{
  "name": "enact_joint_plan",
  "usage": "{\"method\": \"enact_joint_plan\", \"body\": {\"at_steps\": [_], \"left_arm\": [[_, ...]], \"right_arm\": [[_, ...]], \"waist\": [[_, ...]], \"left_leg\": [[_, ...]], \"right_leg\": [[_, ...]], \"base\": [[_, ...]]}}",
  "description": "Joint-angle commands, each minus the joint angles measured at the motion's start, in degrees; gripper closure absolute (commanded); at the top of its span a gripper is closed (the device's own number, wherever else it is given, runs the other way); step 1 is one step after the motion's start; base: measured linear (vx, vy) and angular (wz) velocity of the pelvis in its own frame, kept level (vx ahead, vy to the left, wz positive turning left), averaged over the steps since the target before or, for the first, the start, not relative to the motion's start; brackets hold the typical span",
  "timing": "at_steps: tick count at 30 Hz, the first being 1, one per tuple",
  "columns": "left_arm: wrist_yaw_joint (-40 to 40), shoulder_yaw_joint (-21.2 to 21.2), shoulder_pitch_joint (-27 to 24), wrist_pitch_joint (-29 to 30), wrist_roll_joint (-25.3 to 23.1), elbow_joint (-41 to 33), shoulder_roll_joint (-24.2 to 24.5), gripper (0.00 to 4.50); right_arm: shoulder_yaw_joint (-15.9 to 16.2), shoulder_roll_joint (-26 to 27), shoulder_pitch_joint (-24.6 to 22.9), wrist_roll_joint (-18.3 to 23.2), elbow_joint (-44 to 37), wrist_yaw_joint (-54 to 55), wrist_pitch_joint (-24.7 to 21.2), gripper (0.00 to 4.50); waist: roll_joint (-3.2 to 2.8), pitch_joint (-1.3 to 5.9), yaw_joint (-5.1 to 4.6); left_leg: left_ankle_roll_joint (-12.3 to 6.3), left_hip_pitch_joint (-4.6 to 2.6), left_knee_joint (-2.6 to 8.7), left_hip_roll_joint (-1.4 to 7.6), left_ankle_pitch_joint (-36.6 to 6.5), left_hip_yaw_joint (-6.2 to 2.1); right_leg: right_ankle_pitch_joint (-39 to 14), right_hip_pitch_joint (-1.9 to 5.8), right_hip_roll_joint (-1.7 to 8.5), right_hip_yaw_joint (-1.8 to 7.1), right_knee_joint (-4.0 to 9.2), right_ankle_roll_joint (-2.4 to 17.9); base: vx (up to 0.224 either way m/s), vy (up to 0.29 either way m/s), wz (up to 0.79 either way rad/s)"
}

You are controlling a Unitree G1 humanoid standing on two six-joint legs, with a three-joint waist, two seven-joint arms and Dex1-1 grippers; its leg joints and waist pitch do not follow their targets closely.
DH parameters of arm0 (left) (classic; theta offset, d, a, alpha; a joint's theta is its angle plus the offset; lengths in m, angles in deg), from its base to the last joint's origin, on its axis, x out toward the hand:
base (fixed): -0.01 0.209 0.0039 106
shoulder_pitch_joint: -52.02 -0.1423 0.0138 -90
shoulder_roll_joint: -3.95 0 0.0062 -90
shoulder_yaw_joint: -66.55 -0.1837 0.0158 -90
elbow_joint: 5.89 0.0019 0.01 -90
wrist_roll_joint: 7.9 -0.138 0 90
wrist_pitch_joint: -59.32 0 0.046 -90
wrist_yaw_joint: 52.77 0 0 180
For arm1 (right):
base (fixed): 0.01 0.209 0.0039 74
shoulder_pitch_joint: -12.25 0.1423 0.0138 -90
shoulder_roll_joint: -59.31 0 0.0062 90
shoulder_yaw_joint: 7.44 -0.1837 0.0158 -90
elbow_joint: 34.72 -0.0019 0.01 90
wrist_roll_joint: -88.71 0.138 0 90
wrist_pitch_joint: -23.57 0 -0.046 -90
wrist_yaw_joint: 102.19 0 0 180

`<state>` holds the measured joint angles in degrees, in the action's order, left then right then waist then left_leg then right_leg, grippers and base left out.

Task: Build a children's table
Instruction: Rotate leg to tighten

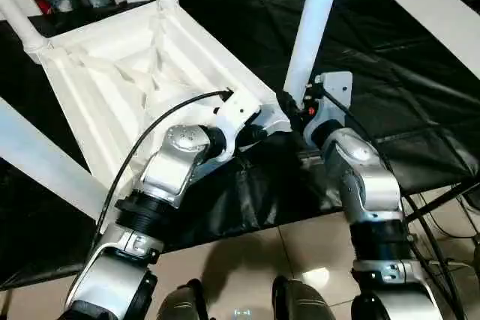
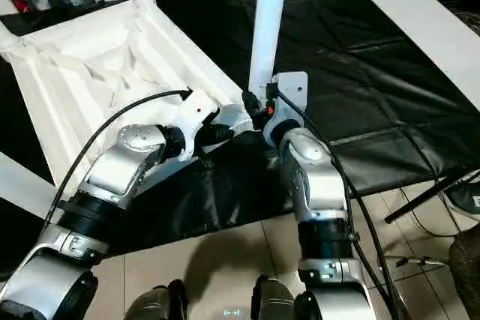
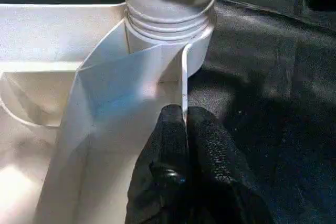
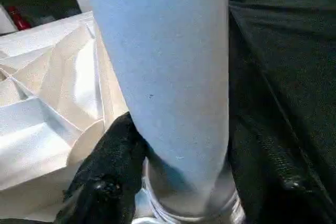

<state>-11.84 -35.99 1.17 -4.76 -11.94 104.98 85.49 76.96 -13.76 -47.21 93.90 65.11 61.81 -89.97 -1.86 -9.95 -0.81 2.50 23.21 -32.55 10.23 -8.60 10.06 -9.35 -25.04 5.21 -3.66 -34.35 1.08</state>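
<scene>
On black sheet [image 1: 420, 110]: upturned table top [image 1: 127, 73], stiff light plastic. Left gripper [image 3: 185, 124] pinching thin rim by corner socket [image 3: 173, 30]. Right gripper [image 4: 173, 182] around leg [image 1: 315, 28] base; smooth, slippery, best held low.

- Table top [image 1: 112, 73]: white plastic, smooth, slightly glossy ribs.
- Leg [image 1: 311, 28]: smooth white plastic.
- Work-surface sheet [image 1: 390, 103]: black, wrinkled, faintly shiny.
- Forearms [image 1: 176, 162]: silver metal-look.
</scene>
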Motion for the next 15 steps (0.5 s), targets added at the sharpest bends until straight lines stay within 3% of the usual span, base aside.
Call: {"method": "enact_joint_plan", "body": {"at_steps": [1,4,5,10,11,15], "left_arm": [[1.3,-2.6,0.9,-1.0,-0.2,-1.4,0.1,4.50],[7.9,-4.4,-0.4,-6.6,-0.4,-1.7,5.3,4.50],[8.7,-4.6,-0.5,-7.2,-0.4,-1.6,5.8,4.50],[19.2,-6.2,-1.7,-14.4,1.4,-1.1,10.3,4.50],[24.1,-7.3,-2.0,-16.9,2.4,-0.8,12.6,4.50],[29.6,-8.1,-1.6,-19.8,4.3,0.4,14.4,4.50]], "right_arm": [[5.3,0.1,-1.8,2.7,-1.1,-6.2,-1.1,1.59],[4.4,-7.8,-3.6,5.3,-2.3,-16.1,1.8,1.36],[4.5,-8.8,-3.7,5.4,-2.3,-17.5,2.2,1.15],[4.7,-16.8,-3.9,6.5,-1.4,-30.4,6.1,0.71],[5.2,-20.4,-3.8,7.9,-0.9,-37.2,7.2,0.71],[6.4,-24.1,-3.1,11.1,-0.3,-46.0,7.0,0.71]], "waist": [[0.05,4.93,0.33],[-0.04,4.93,0.49],[0.00,4.91,0.59],[0.15,4.78,1.23],[0.22,4.77,1.40],[-0.02,4.89,2.36]], "left_leg": [[-6.55,-1.13,3.07,1.88,-7.8,-0.61],[-7.38,-1.30,3.03,2.01,-8.0,-0.54],[-7.80,-1.07,2.92,1.97,-7.5,-0.48],[-7.68,-1.32,2.97,2.07,-9.1,-0.39],[-7.77,-1.40,2.98,2.17,-9.4,-0.36],[-8.94,-1.68,2.90,2.55,-7.1,-0.22]], "right_leg": [[-6.1,4.02,2.31,2.36,3.85,14.4],[-4.6,4.15,2.35,2.47,3.82,14.8],[-3.4,4.27,2.50,2.54,3.67,15.2],[-7.0,4.16,2.77,2.56,4.02,15.5],[-7.2,4.16,2.80,2.60,3.98,15.6],[-3.5,3.89,2.63,2.67,3.33,17.0]], "base": [[0.000,0.000,0.00],[0.000,0.000,0.00],[0.000,0.000,0.00],[0.000,0.000,0.00],[0.000,0.000,0.00],[0.000,0.000,0.00]]}}
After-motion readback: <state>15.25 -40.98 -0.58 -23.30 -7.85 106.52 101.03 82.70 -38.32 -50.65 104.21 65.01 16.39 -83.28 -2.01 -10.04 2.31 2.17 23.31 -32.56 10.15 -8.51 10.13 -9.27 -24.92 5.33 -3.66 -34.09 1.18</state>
